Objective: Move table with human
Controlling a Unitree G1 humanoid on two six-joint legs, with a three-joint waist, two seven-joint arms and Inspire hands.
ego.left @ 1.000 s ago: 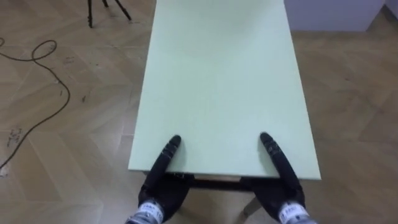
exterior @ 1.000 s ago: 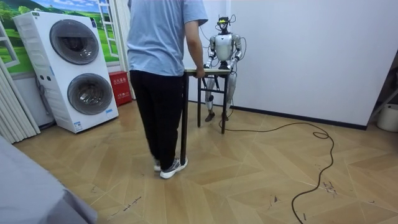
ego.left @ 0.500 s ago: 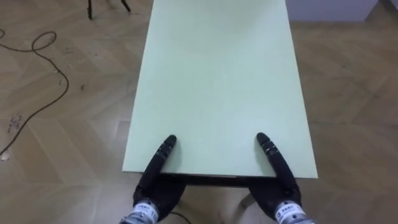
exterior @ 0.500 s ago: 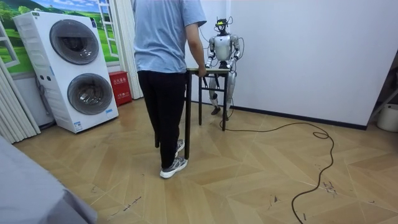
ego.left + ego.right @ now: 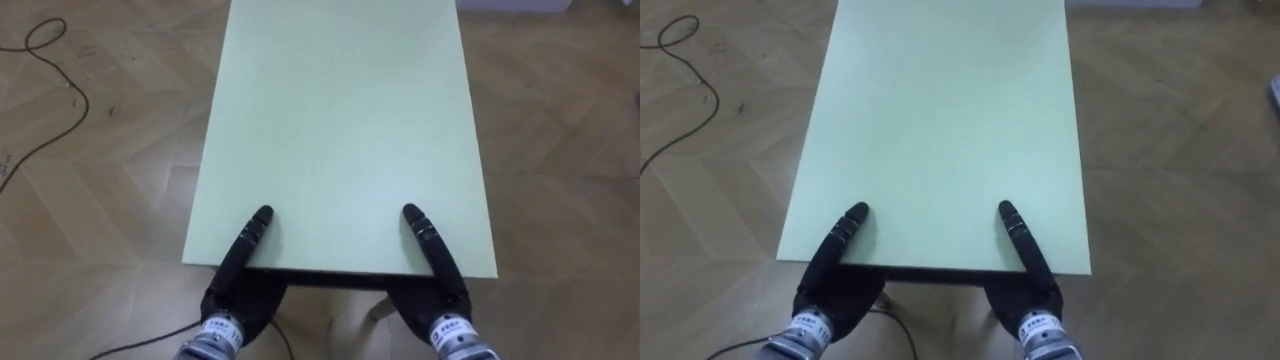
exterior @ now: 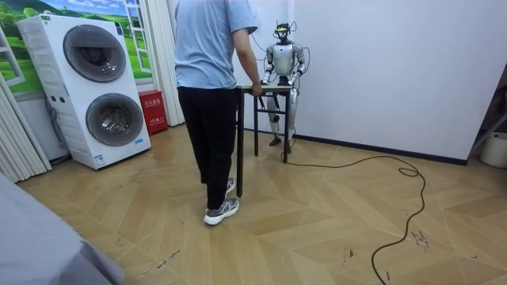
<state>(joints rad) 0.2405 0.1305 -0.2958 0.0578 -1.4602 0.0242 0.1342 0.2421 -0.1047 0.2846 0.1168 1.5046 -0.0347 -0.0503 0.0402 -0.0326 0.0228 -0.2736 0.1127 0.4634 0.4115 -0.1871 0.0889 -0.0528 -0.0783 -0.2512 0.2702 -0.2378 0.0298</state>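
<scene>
Fingers point(image 5: 251, 232) mostly tucked under the near edge, so their grip can't be told. One dark digit each of left hand point(image 5: 236, 262) and right hand point(image 5: 440, 262) lies flat on the pale green rectangular table point(image 5: 340, 120), whose far end a person point(image 6: 207, 55) holds.

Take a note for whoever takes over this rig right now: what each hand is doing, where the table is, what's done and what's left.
Left hand: at the near end of the table, toward its left corner, reaching over the edge onto the top; its grip underneath is hidden.
Right hand: same, toward the right corner.
Table: between the robot, by the white wall, and a person holding the far end.
Done: both ends are in hand.
Left: walk it with the person and set it down; the spot isn't visible.
</scene>
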